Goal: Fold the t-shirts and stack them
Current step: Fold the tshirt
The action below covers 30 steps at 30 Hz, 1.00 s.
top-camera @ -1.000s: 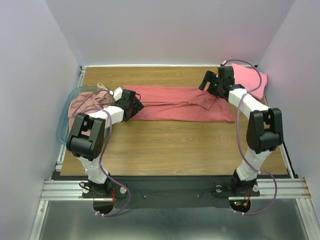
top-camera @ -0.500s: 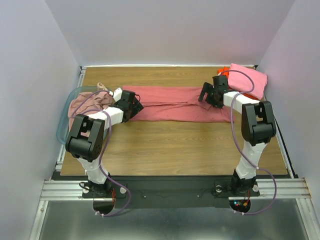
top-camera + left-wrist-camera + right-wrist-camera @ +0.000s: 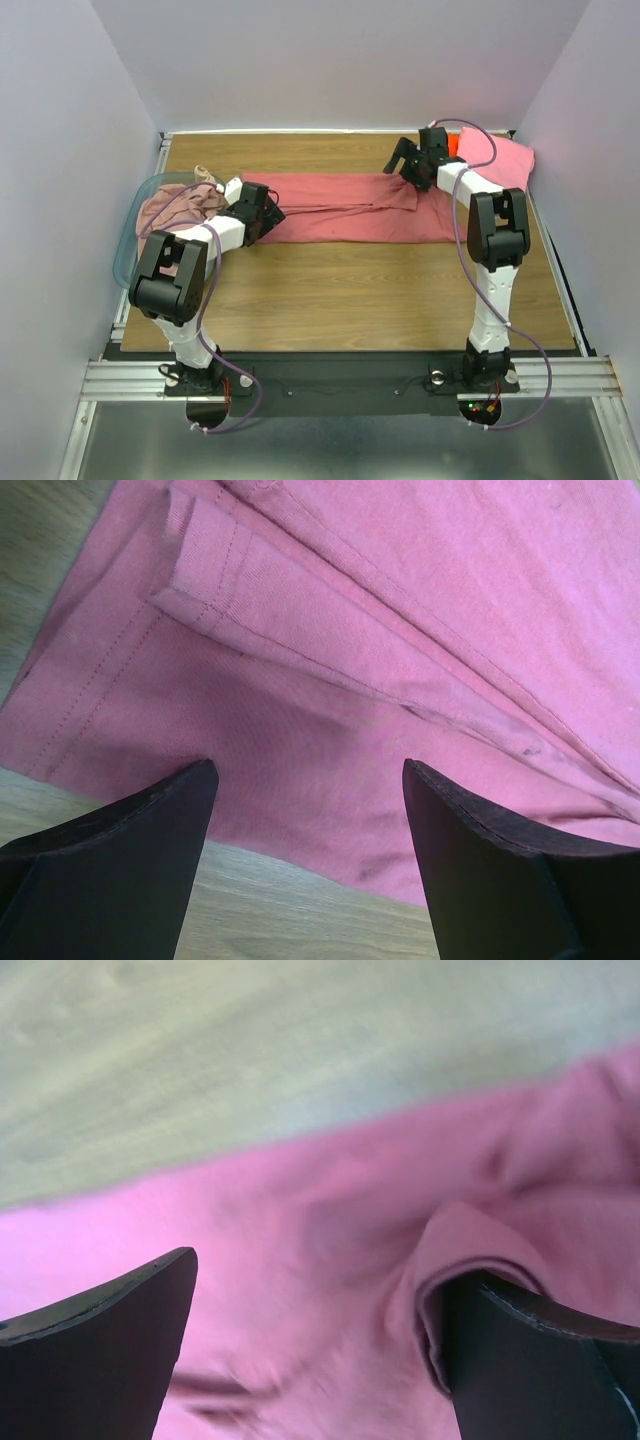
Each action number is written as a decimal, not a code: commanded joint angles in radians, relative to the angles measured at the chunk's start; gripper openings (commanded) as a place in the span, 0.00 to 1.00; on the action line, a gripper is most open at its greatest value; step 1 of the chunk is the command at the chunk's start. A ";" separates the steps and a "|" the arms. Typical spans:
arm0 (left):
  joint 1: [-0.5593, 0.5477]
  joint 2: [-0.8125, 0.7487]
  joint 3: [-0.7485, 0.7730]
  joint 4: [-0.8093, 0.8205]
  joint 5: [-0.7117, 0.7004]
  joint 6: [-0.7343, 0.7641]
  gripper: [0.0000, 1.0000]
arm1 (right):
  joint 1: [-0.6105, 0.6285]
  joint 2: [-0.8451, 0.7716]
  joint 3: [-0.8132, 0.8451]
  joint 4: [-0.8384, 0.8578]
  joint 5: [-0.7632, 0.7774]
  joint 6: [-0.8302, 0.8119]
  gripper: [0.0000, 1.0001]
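Observation:
The large salmon-red t-shirt [image 3: 350,208] lies folded into a long band across the far half of the table. It fills the left wrist view [image 3: 380,650] and the right wrist view [image 3: 330,1290]. My left gripper [image 3: 268,212] is open, low over the shirt's left end, near its front edge. My right gripper [image 3: 408,160] is open at the shirt's far right part; a fold of cloth curls against its right finger [image 3: 540,1360]. A bright pink shirt [image 3: 495,155] lies folded at the far right corner, orange showing under it.
A translucent blue-green basket [image 3: 135,225] at the left edge holds crumpled pale pink and beige shirts [image 3: 180,205]. Bare wood table [image 3: 350,290] lies in front of the shirt. Grey walls close in on three sides.
My right gripper has swung from the shirt's right end back and left toward the far edge, and the shirt's right part has shifted with it. The left gripper has barely moved.

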 commanded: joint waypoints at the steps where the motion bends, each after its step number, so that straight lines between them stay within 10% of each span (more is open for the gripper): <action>1: 0.010 -0.016 -0.045 -0.103 -0.024 0.017 0.88 | 0.005 0.069 0.159 0.036 -0.103 0.081 1.00; 12: 0.010 -0.054 -0.058 -0.108 -0.021 0.017 0.88 | 0.023 0.115 0.276 -0.073 0.064 0.399 1.00; 30: 0.010 -0.074 -0.055 -0.114 -0.022 0.029 0.88 | 0.042 -0.008 0.068 -0.238 0.083 0.127 1.00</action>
